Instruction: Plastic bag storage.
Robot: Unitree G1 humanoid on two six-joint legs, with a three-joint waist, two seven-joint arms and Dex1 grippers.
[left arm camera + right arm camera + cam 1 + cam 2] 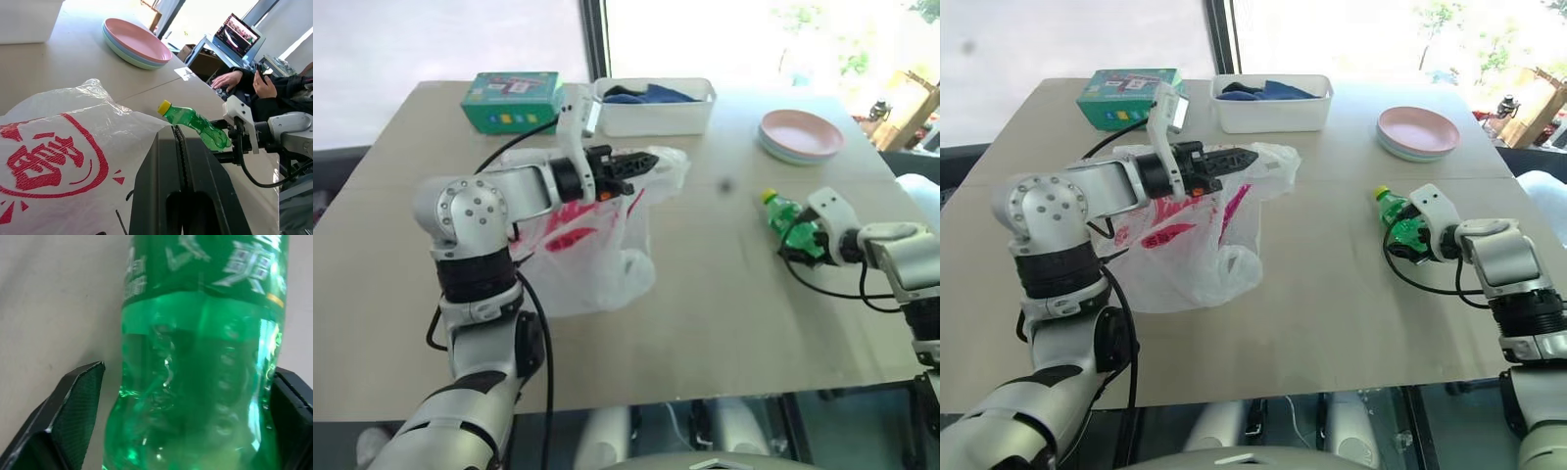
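The left end effector point(628, 163) is clamped shut on the rim of the plastic bag point(582, 245), holding it up off the tabletop point(705, 323). The right end effector point(171, 421), fingers spread wide, straddles a green soda bottle point(1398, 220) lying well apart from the bag. Judging by this, the bag is being held ready; next the right fingers must close on the bottle.

bottle point(195, 352): cap and base cut off | bag point(58, 161): lower part cut off, fingers point(195, 196) cover its edge
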